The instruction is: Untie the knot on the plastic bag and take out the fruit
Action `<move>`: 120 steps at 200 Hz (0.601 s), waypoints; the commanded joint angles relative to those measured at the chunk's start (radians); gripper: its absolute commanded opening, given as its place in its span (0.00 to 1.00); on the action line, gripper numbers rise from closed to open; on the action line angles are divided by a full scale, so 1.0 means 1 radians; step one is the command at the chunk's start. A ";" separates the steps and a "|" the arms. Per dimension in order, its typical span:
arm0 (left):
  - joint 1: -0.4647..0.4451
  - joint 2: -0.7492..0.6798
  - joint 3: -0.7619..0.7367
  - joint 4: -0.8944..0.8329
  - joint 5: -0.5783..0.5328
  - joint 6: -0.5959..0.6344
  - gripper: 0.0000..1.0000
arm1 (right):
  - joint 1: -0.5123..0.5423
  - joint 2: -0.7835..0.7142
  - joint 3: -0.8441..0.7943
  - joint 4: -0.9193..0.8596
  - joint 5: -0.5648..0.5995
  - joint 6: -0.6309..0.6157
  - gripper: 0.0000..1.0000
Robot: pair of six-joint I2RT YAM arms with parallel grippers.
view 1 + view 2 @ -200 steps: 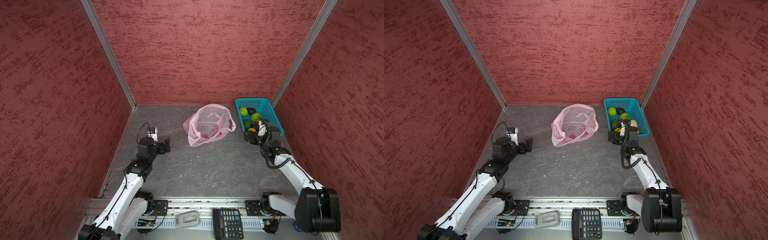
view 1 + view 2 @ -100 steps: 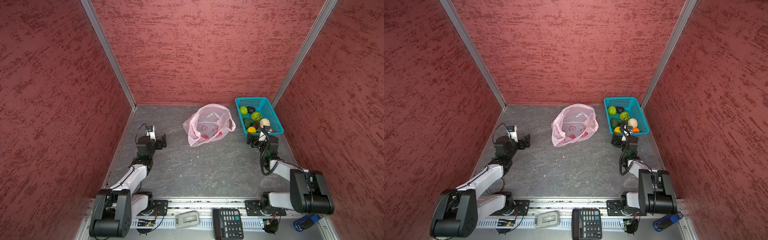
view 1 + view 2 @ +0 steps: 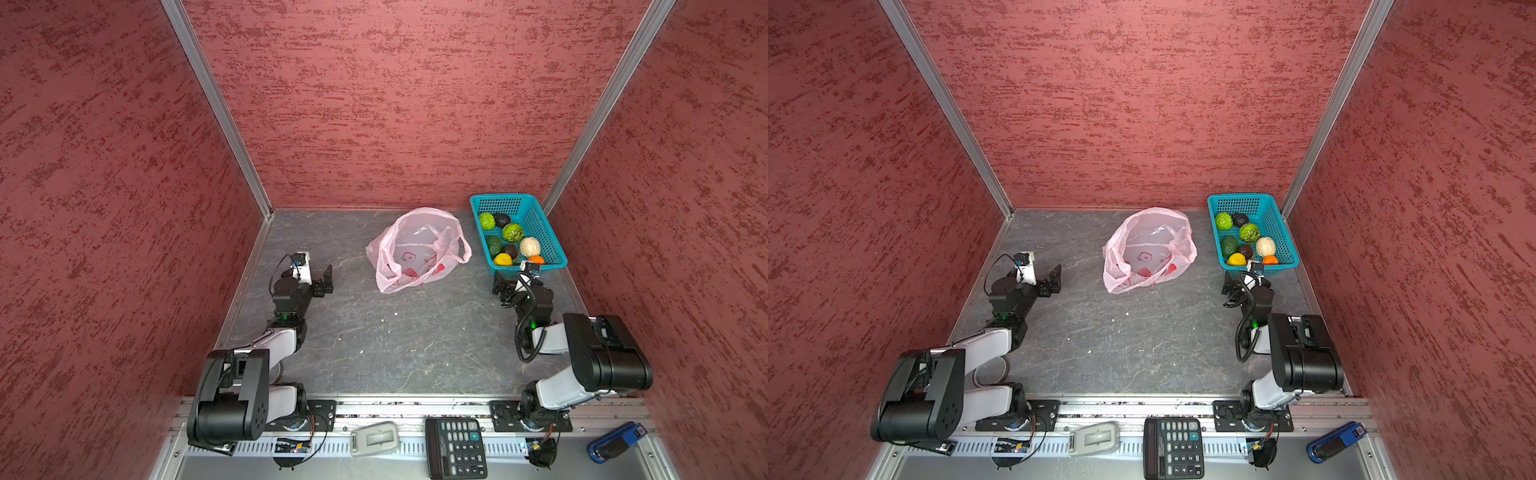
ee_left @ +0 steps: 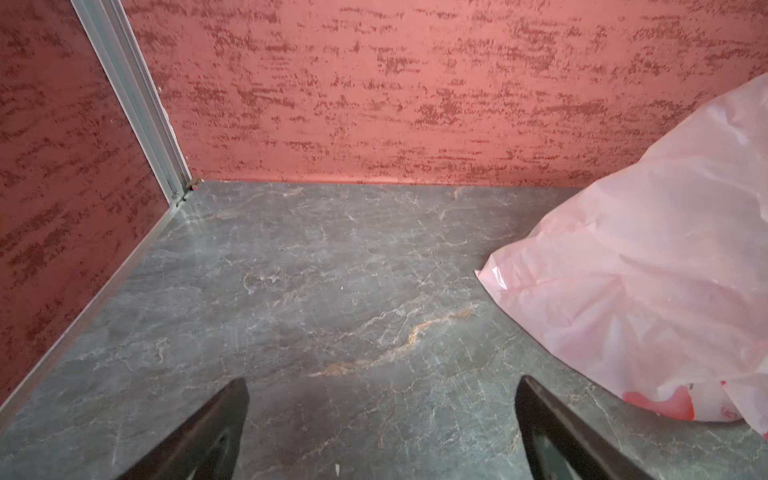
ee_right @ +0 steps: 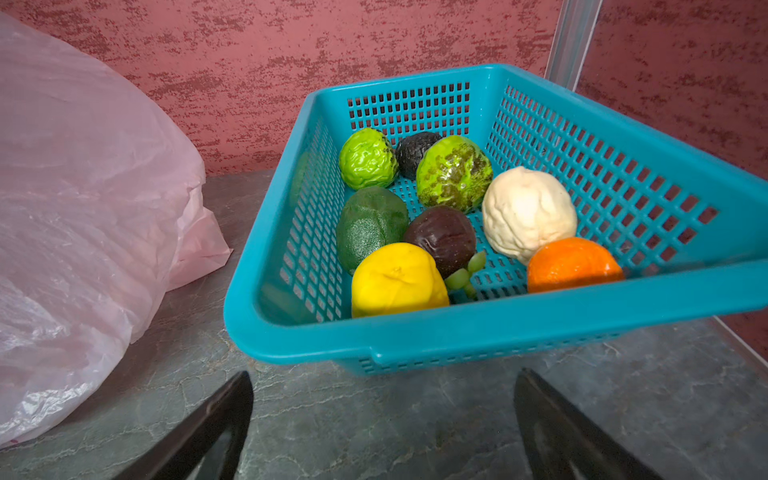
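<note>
Left gripper [image 4: 380,388] and right gripper [image 5: 382,384] had jaws spread, empty. Advancing the right one risked shoving the basket [image 5: 498,332], spilling fruit [image 5: 528,212].

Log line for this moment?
left gripper: open, empty | right gripper: open, empty | plastic bag: untied, slack | fruit: in teal basket

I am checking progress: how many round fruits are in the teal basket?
8 in the basket: bright green, black, speckled green at the far end; dark green, brown, cream midway; yellow, orange at the near end. Tiny grapes not counted; others may be hidden.
</note>
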 commanded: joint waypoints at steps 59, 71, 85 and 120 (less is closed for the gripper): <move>0.000 0.222 -0.012 0.267 -0.046 -0.022 1.00 | -0.007 0.000 0.028 0.057 0.009 -0.018 0.99; -0.002 0.223 -0.008 0.258 -0.049 -0.020 1.00 | -0.006 0.000 0.027 0.057 0.009 -0.019 0.99; -0.002 0.225 0.001 0.246 -0.049 -0.020 1.00 | -0.007 0.000 0.027 0.057 0.008 -0.019 0.99; -0.002 0.225 0.016 0.214 -0.054 -0.020 1.00 | -0.006 0.002 0.030 0.052 0.008 -0.019 0.99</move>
